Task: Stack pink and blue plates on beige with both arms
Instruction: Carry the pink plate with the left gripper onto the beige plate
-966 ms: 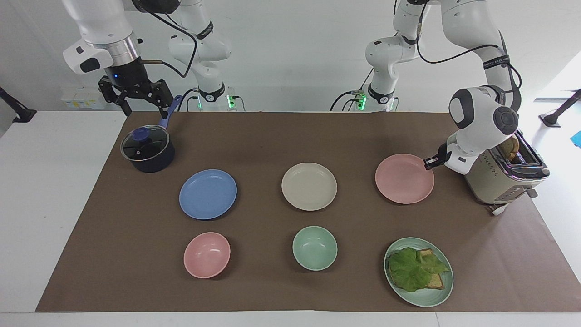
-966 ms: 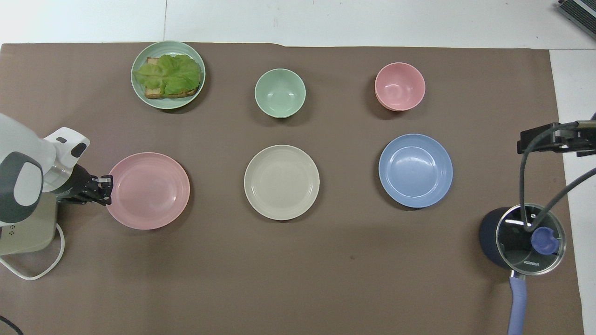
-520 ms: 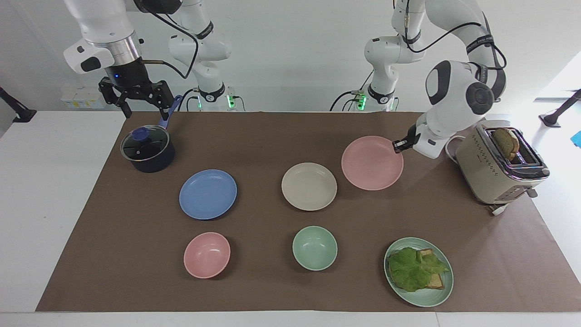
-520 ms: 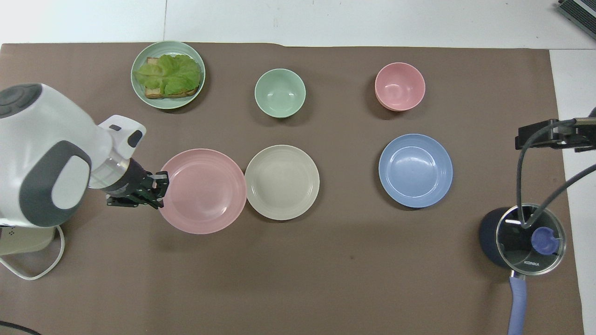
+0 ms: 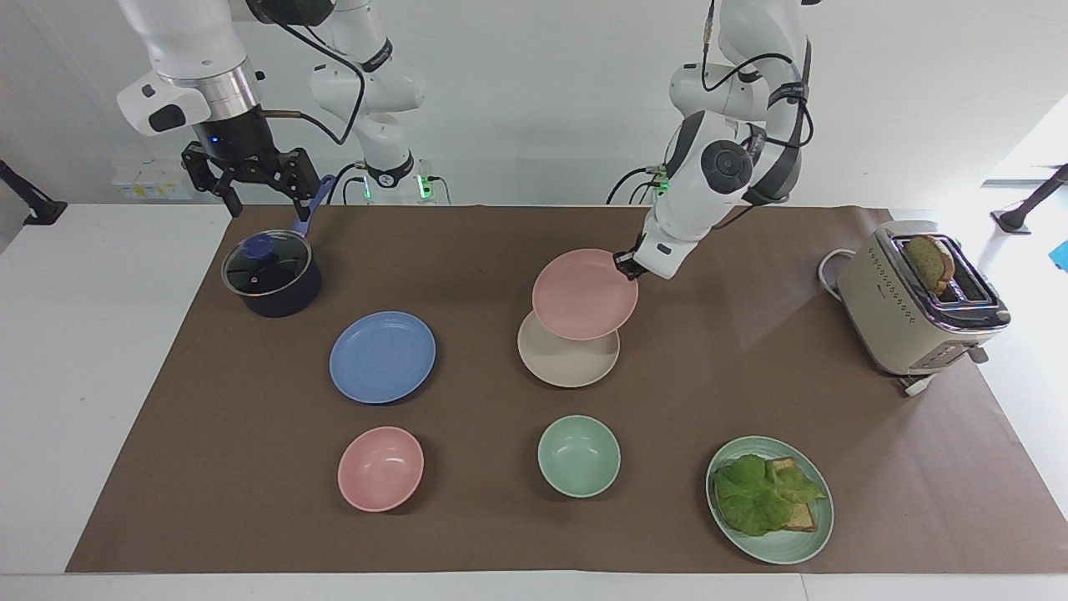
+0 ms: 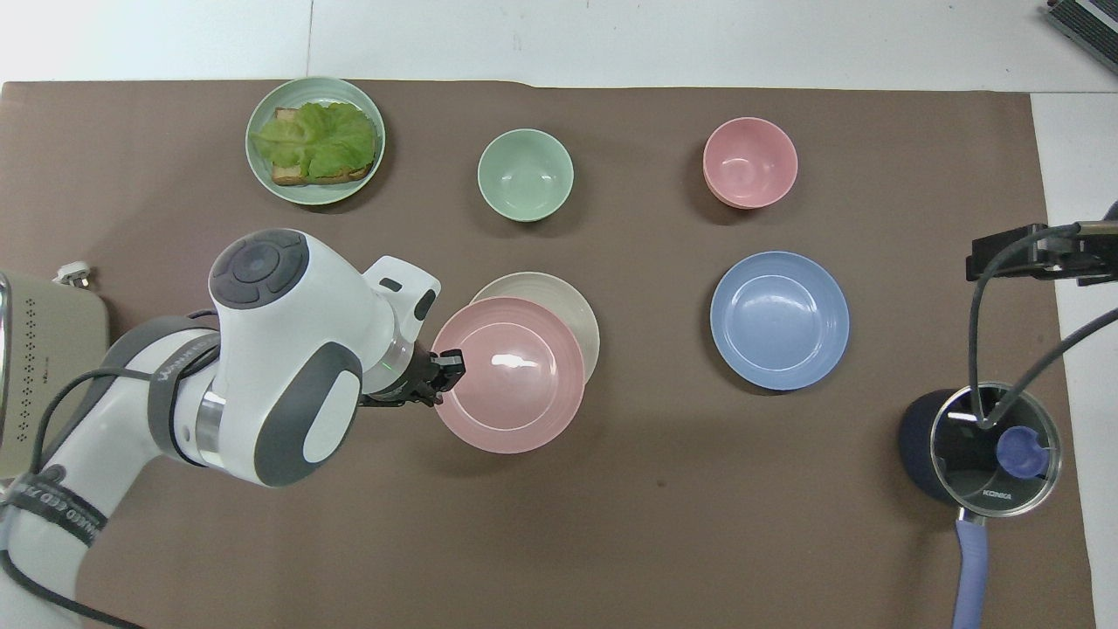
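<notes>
The left gripper (image 5: 624, 264) has its fingers clamped on the rim of the pink plate (image 5: 584, 294), holding it in the air, tilted, over the beige plate (image 5: 567, 359) at mid tabletop. The blue plate (image 5: 382, 356) lies flat toward the right arm's end. The right gripper (image 5: 250, 179) waits, fingers spread and empty, high up to the side of the lidded saucepan (image 5: 271, 275).

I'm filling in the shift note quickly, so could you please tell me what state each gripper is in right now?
Left gripper: shut on the pink plate, over the beige plate.
Right gripper: open, holding nothing, waiting high up to the side of the pot.
</notes>
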Controlling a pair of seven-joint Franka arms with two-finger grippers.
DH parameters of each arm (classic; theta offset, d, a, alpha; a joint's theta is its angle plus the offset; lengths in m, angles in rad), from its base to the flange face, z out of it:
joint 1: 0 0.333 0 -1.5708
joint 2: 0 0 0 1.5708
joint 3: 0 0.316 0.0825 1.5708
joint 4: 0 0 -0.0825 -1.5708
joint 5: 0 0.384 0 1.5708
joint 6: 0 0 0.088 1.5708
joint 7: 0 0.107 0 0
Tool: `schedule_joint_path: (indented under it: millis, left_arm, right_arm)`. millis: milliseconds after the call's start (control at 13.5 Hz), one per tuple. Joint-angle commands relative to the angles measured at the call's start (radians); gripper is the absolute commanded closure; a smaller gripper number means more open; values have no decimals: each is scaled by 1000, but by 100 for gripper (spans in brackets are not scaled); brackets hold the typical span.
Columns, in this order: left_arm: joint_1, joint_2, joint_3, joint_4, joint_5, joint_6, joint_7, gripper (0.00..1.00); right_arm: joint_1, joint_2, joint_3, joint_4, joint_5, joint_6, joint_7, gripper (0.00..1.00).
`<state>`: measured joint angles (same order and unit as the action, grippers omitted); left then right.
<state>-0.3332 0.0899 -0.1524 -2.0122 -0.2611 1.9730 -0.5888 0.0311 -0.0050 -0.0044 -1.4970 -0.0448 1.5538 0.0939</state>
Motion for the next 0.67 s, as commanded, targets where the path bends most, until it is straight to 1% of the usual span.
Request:
schedule_joint_path:
  millis: [0, 74, 149, 223, 446, 594]
  left_arm:
    - [-21, 46, 19, -14, -23, 107, 6, 100]
    - [-29, 51, 20, -14, -23, 124, 12, 100]
    - [-27, 53, 21, -10, -23, 124, 12, 39]
    - [-29, 53, 21, -10, -23, 124, 15, 0]
    - [-21, 51, 24, -5, -21, 104, 17, 0]
    - [0, 48, 34, 1, -4, 83, 15, 0]
  right_arm:
    - [-5, -10, 0, -22, 28, 25, 12, 0]
    - [-5, -10, 0, -23, 28, 26, 14, 0]
    - [-5, -13, 0, -31, 29, 26, 12, 0]
    - [-10, -16, 0, -35, 29, 32, 10, 0]
    - [-22, -24, -3, -80, 29, 77, -3, 0]
    - [-28, -23, -3, -113, 29, 84, -5, 0]
